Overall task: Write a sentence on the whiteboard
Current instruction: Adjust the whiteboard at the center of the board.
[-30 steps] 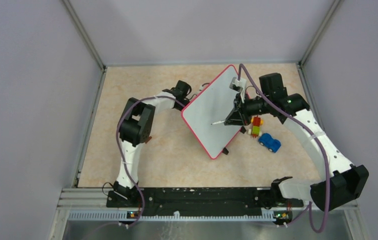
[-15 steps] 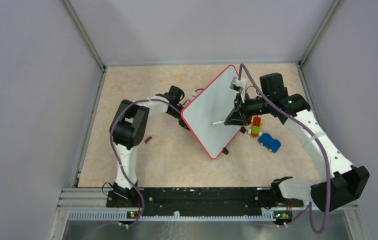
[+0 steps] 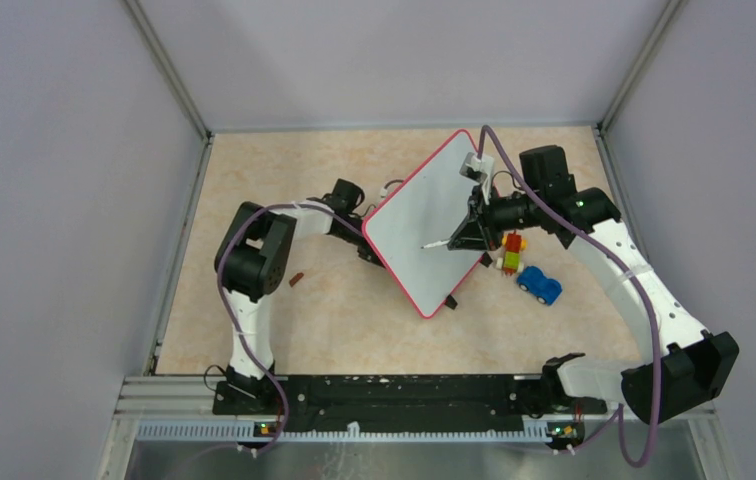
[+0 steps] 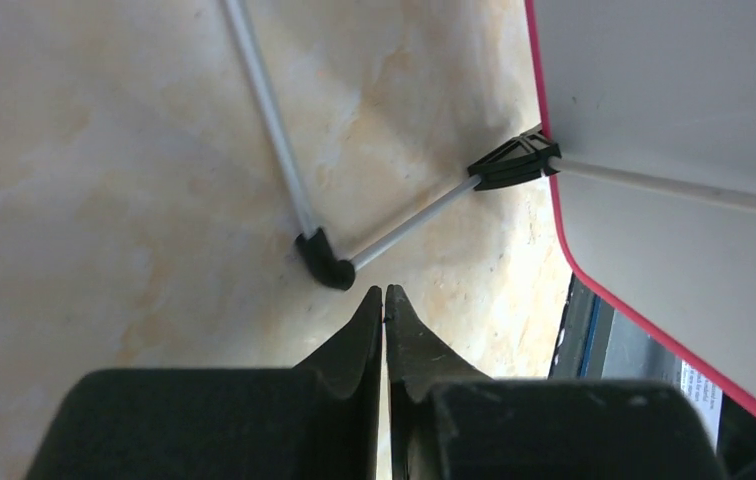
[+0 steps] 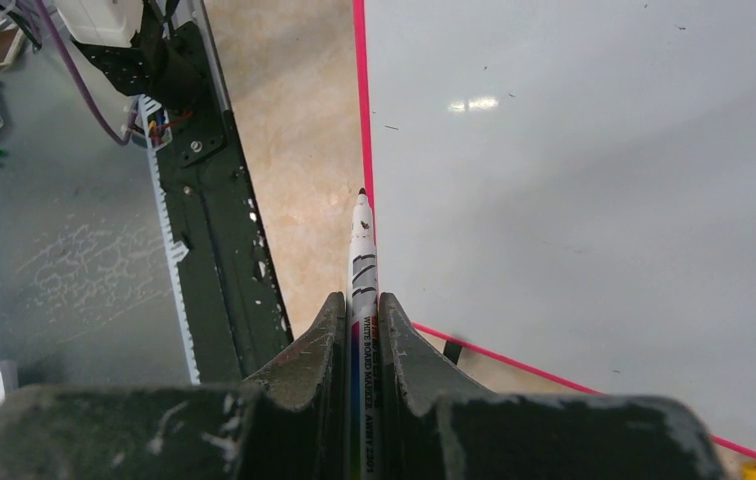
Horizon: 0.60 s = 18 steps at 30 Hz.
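Change: against a second ago, our left arm [image 3: 254, 262] has swung its elbow back and left, baring a small brown bit [image 3: 296, 280] on the table [image 3: 254, 180]; we see no shift in the whiteboard or the marker
Whiteboard [image 3: 414, 210]: propped at a tilt on its wire stand [image 4: 409, 222], right of mid-table; long edges run from far right to near left, white face turned toward our right arm [image 3: 619, 255]
Marker [image 5: 362, 250]: long axis in line with the fingers, tip over the middle of the board's white face; contact we cannot tell
Left gripper [image 4: 384, 298]: fingers pressed together on nothing, behind the board, near the stand's black foot [image 4: 324, 262]
Right gripper [image 5: 361, 300]: clamped on the marker's barrel
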Tool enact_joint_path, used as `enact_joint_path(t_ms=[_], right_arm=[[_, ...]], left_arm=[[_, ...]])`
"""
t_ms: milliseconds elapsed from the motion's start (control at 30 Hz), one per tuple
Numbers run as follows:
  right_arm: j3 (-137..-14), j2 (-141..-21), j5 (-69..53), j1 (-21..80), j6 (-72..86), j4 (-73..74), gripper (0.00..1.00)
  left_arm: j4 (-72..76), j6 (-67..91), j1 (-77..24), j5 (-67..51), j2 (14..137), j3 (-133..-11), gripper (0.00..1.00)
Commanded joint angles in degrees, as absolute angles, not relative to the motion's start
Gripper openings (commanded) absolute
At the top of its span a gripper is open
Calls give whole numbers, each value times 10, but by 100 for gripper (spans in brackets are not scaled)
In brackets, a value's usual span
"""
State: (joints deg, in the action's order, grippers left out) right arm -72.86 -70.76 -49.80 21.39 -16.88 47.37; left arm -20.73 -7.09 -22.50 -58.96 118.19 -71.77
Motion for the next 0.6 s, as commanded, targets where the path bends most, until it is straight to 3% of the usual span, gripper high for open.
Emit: enact_joint_path(t_ms=[0, 567], right_arm=[[-741, -701, -515, 219, -162, 451, 0], [-733, -697, -505, 219, -173, 459, 0]], left_arm=[[-149, -29, -247, -599, 1163, -715, 5], [-224, -55, -234, -399, 1215, -775, 1]])
